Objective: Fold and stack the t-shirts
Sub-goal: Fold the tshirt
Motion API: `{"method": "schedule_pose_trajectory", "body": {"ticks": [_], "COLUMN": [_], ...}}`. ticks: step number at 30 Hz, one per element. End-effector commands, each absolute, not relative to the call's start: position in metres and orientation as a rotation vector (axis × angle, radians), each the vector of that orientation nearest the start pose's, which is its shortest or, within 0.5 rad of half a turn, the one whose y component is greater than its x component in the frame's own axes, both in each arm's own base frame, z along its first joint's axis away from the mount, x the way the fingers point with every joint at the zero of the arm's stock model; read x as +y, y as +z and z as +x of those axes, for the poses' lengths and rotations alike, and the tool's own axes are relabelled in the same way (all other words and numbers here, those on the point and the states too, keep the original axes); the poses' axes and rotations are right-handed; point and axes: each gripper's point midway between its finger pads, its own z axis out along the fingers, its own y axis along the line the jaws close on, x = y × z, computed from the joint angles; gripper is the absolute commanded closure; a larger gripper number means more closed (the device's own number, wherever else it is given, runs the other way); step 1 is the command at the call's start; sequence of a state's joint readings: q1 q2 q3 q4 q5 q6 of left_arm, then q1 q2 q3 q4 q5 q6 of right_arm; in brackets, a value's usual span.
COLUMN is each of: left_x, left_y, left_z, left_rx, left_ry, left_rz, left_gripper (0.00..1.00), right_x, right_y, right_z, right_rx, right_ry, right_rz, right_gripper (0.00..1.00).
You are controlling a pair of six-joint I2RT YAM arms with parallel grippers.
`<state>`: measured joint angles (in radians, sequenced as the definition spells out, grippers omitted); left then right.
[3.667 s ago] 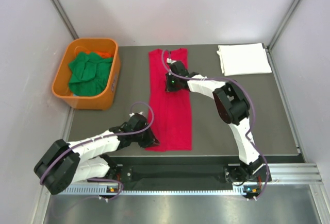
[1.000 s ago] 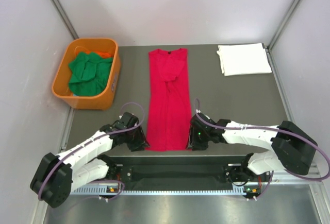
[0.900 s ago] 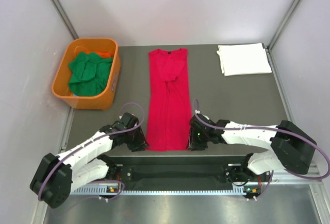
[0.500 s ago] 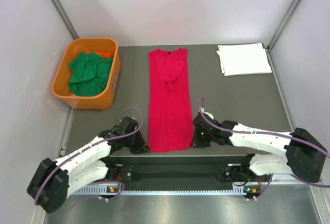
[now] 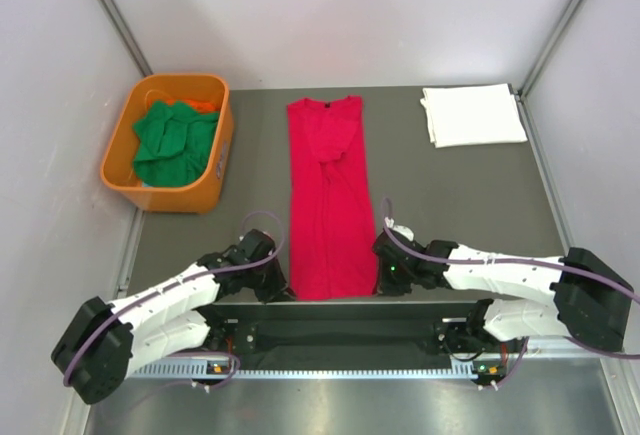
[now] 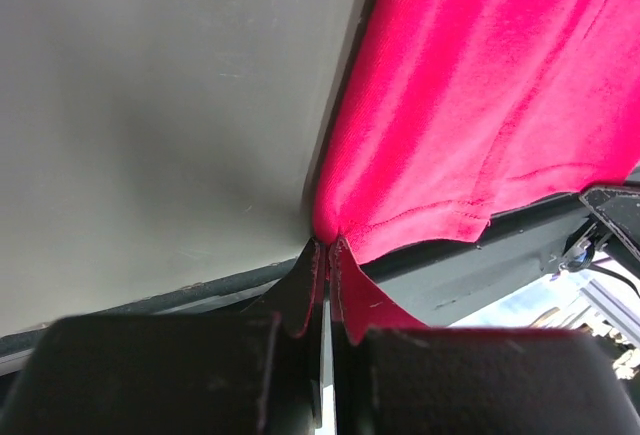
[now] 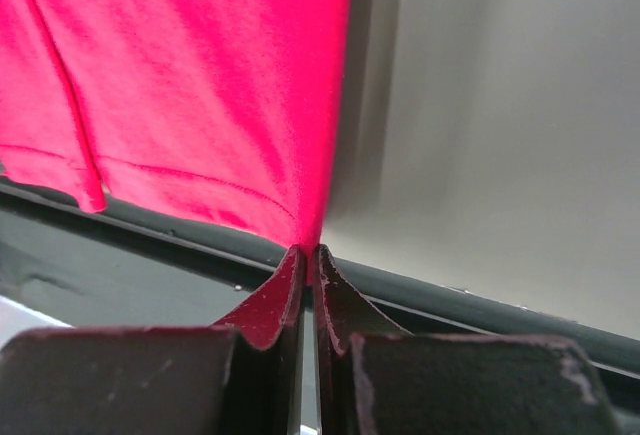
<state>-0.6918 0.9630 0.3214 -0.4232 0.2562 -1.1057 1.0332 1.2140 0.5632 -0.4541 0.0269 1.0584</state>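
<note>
Over table [image 5: 450, 195], both low arms' jaws pinch red t-shirt [image 5: 330, 205].

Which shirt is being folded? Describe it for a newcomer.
On the dark table, look at the centre strip between the orange tub on the left and the folded white t-shirt at the far right. The red t-shirt lies there as a long narrow band, its near corners pinched by the left gripper and right gripper; it is the only red cloth.

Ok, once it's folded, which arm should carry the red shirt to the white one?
Right, probably: the white t-shirt lies on its side, and its fingers pinch a near corner of the red t-shirt.
</note>
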Motion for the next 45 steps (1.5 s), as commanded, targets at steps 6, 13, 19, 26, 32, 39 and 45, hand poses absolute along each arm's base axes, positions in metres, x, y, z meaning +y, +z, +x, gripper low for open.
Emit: {"method": "schedule_pose_trajectory", "body": {"ticks": [6,13,19,26,32,39,45], "left_x": [-0.209,-0.218,-0.22,-0.209,-0.195,-0.179,-0.174], "left_y": [0.029,0.042,0.046,0.045,0.082,0.087,0.084], "left_z": [0.109,0.13,0.166,0.239,0.339,0.409,0.449], "left_rx": [2.826,2.793,2.795,2.804,2.693,2.66,2.645], "left_ry": [-0.961,-0.938,-0.8,-0.662,-0.613,-0.592,-0.589], "left_rz": [-0.509,-0.469,-0.407,-0.401,-0.403,-0.461,-0.503], "left_gripper": [1.0,1.0,1.0,1.0,1.0,1.0,1.0], "right_x": [0.232,0.243,0.248,0.247,0.246,0.252,0.249], "right_y": [0.035,0.05,0.064,0.073,0.087,0.103,0.106], "right_z": [0.107,0.128,0.17,0.24,0.316,0.39,0.435], "right_rx": [2.786,2.755,2.732,2.714,2.695,2.648,2.629], "right_ry": [0.519,0.496,0.478,0.372,0.308,0.289,0.362], "right_rz": [-0.03,-0.098,-0.157,-0.273,-0.271,-0.293,-0.237], "right_gripper": [1.0,1.0,1.0,1.0,1.0,1.0,1.0]}}
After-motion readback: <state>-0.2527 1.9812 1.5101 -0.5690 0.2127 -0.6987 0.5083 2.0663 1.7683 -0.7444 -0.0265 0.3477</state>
